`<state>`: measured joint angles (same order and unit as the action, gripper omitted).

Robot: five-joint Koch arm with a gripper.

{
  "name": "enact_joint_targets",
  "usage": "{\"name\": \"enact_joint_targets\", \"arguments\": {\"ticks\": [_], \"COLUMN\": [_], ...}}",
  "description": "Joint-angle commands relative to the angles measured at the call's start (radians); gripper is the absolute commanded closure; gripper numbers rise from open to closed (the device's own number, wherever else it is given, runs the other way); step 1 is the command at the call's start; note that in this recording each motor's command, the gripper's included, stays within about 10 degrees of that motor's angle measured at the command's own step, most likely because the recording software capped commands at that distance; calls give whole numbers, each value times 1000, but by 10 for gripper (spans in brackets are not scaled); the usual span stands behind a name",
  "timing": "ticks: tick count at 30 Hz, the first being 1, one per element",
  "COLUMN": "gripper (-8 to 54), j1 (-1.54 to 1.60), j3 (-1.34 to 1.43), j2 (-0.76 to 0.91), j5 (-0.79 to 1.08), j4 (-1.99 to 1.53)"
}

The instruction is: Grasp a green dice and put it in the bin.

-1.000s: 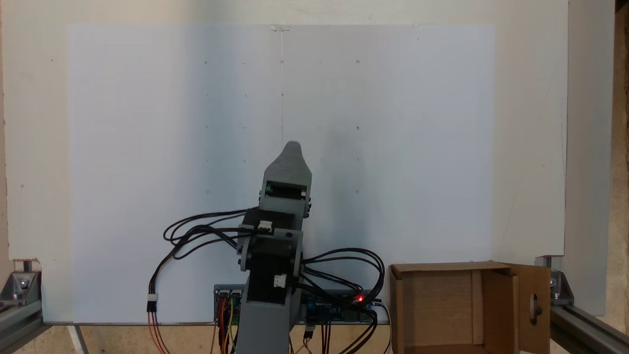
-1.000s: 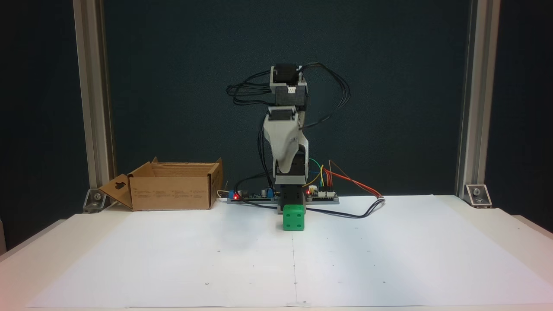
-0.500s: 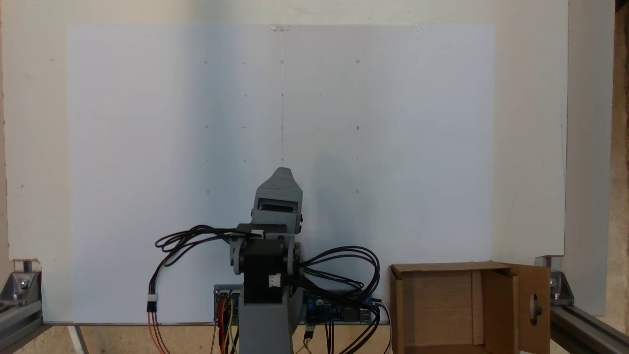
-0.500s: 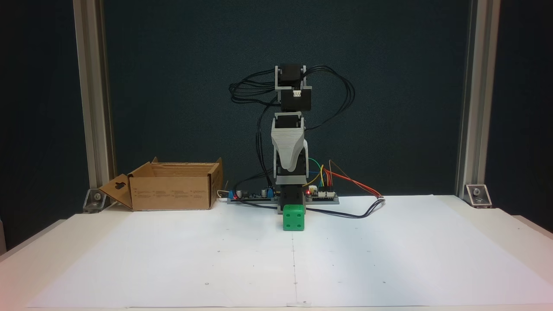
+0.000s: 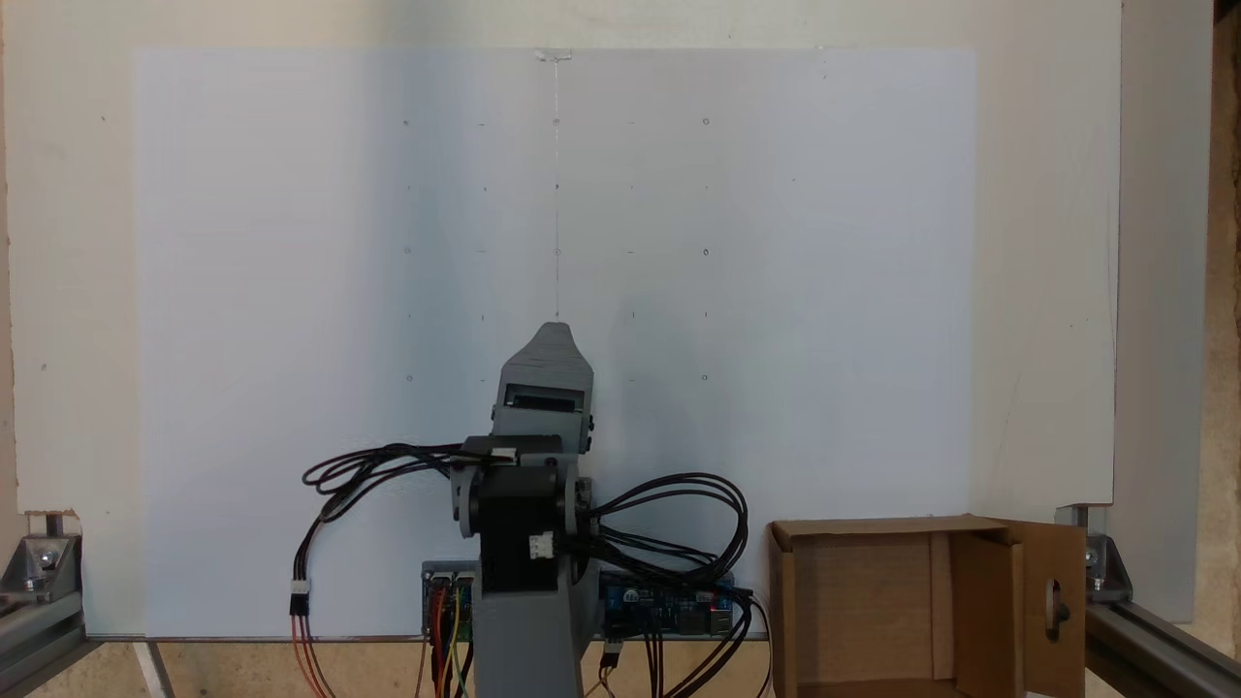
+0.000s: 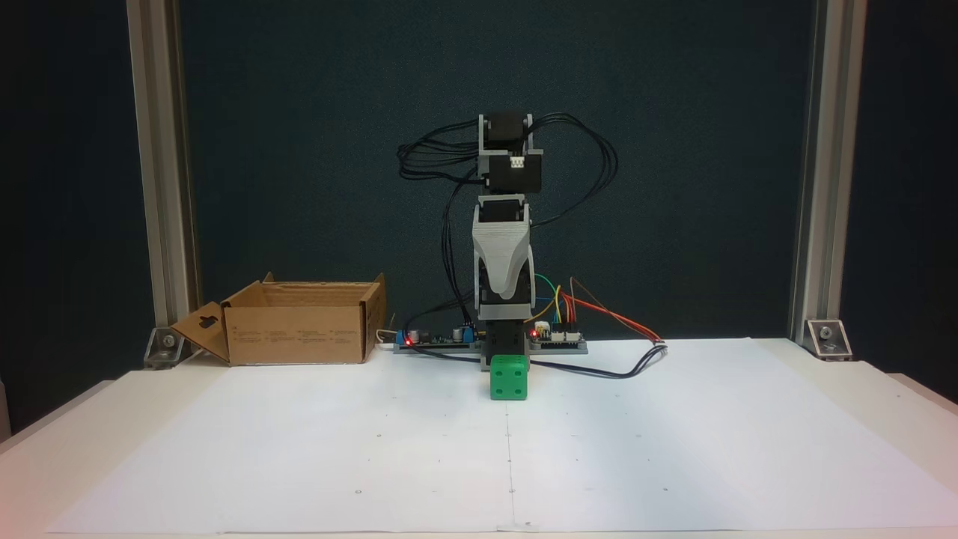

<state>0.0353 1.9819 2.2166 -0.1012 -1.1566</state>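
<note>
The green dice (image 6: 509, 377) is a small bright green cube with pips, resting on the white paper just in front of the arm's base. My grey gripper (image 6: 504, 293) hangs tip-down directly above it, well clear of its top face. From above, the gripper (image 5: 556, 332) points away from the base and covers the dice. Its jaws lie one behind the other, so the gap between them is not visible. The bin (image 6: 299, 334) is an open brown cardboard box at the back left, and it appears as the bin (image 5: 1052, 601) at the lower right with its slotted flap folded out.
Circuit boards (image 6: 557, 340) and loose cables (image 6: 614, 370) lie around the arm's base. Aluminium frame posts (image 6: 816, 172) stand at both back corners. White paper (image 6: 673, 449) covers the table in front of the dice.
The gripper has drawn back toward the base and swung slightly to line up over the dice, slowing in the last half second. The dice and the bin have not moved.
</note>
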Motion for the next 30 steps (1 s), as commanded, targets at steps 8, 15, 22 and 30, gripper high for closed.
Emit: {"name": "enact_joint_targets", "arguments": {"ticks": [8,15,22,30], "gripper": [-3,-3,-2,-1], "j1": [8,8,6,9], "j3": [140,212,270,321], "j2": [-97,-104,-103,-97], "j5": [-43,-81,-98,-114], "j4": [167,258,273,287]}}
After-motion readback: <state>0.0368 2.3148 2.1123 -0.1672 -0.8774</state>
